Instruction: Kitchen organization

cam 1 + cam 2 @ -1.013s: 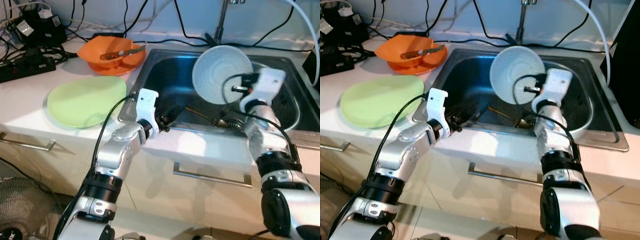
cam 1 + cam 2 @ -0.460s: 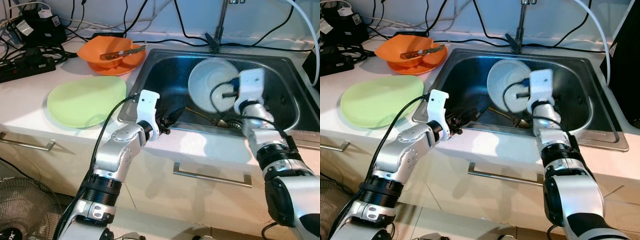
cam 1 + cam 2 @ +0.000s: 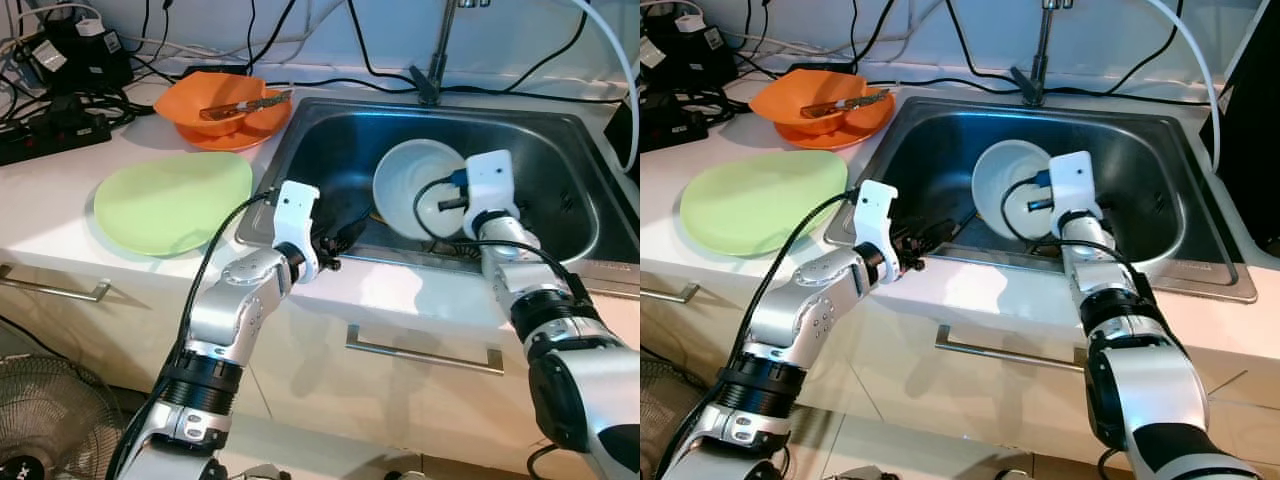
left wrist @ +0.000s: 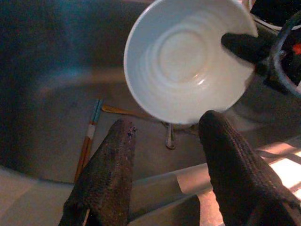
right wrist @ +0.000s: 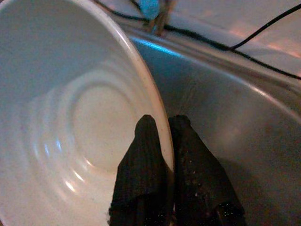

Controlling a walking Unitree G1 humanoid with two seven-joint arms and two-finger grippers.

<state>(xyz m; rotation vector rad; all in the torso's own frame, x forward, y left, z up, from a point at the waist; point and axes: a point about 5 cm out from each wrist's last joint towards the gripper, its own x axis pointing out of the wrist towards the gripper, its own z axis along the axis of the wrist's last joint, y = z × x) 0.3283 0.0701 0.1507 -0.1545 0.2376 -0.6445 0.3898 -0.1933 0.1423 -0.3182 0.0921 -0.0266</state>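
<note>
A white bowl [image 3: 412,186] hangs tilted low inside the steel sink [image 3: 330,150]. My right gripper [image 5: 163,136] is shut on the white bowl's rim [image 5: 155,103], one finger inside, one outside. My left gripper [image 4: 164,136] stands open over the sink's near-left edge, a short way from the bowl [image 4: 188,56], holding nothing. On the sink floor lie chopsticks [image 4: 89,136] and a spoon [image 4: 170,137]. On the counter sit a green plate [image 3: 172,200] and an orange bowl [image 3: 225,108] with a utensil in it.
The tap [image 3: 440,50] rises behind the sink. Black cables [image 3: 250,40] and a power strip [image 3: 55,135] crowd the counter's back left. A drawer handle [image 3: 425,355] runs below the sink front. A fan [image 3: 45,425] stands on the floor at lower left.
My right gripper has lowered the white bowl from above the sink rim down into the basin and toward me. The left arm has hardly moved.
</note>
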